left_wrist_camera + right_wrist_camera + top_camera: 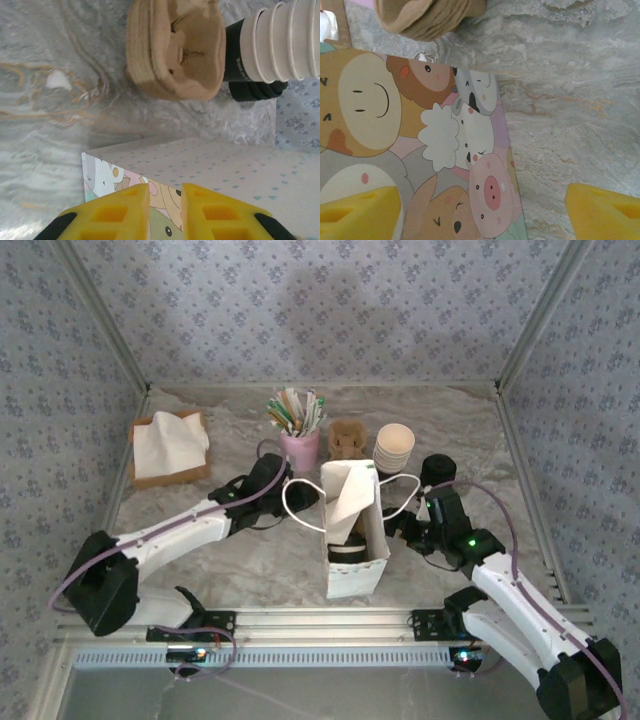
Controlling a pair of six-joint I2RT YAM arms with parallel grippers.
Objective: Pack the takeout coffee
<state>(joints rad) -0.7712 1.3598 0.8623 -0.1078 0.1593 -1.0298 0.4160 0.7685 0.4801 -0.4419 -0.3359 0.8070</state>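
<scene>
The takeout coffee (346, 545) seems to sit low inside the upright paper bag (355, 575) at the centre of the top view, its black lid dark in the mouth. The left gripper (165, 210) has its fingers drawn nearly together at the bottom edge. I cannot tell whether they pinch the bag's white handle (297, 502). The right gripper (476, 200) is spread wide and released, one finger over the printed side and the other over the bare table (580, 100).

The step looks like steadying the packed bag, and the next move is to open the left gripper and draw both arms back.

The top view looks into the bag, while the wrist views meet its outer walls. The left wrist view brings the brown carrier (175, 50) and the cup stack (285, 42) close.
</scene>
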